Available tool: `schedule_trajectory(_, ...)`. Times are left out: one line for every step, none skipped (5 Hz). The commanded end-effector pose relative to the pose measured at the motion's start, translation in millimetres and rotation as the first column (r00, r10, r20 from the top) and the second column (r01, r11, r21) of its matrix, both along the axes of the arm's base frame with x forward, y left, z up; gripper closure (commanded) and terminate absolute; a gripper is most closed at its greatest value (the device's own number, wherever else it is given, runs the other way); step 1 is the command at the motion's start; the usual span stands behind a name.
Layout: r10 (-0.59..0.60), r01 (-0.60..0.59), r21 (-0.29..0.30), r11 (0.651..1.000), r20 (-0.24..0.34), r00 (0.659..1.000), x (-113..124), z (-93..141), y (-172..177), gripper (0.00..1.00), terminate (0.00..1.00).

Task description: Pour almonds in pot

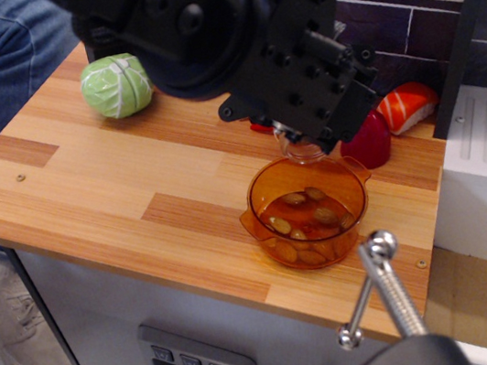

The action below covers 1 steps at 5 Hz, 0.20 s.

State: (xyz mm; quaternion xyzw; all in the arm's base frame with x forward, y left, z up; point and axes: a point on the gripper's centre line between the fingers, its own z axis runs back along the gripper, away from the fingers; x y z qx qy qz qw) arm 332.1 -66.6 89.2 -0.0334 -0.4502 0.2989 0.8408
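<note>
Currently the almonds (304,224) lie inside the pot (306,210); gripper (304,140) above its far rim pinches a clear jar (304,149).

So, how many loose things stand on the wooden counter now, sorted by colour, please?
Green: 1, the cabbage toy
Orange, translucent: 1, the pot holding the almonds
Dark red: 1, the rounded toy
Orange and white: 1, the salmon piece
Bright red: 1, a piece mostly hidden behind the arm
Total: 5
</note>
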Motion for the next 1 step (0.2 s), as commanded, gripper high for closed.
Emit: schedule_trajectory(-0.021,0.022,-0.025,0.999,0.05,0.999,1.5,19.1,3.5,1.0,1.0)
